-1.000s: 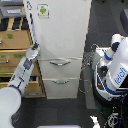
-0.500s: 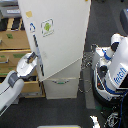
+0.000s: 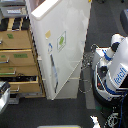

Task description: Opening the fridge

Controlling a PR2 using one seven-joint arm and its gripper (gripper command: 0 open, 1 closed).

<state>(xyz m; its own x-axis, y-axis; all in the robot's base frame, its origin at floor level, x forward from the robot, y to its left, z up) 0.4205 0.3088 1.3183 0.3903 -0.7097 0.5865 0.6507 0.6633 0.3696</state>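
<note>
The tall white fridge stands in the middle of the exterior view. Its large upper door is swung out at an angle, hinged on the exterior view's right, and its free edge points out toward the camera. The green-figure sticker shows on the door's face. Part of the lower drawers shows below the door. Only a grey piece of my arm shows at the lower left edge. It is part of the gripper.
A tan wooden drawer cabinet stands on the exterior view's left, close to the door's free edge. A white and blue robot base with loose cables stands on the right of the fridge. Dark floor lies in front.
The fridge door has swung further open, toward the camera. My arm has drawn back to the lower left edge, and the gripper is only partly in view.
</note>
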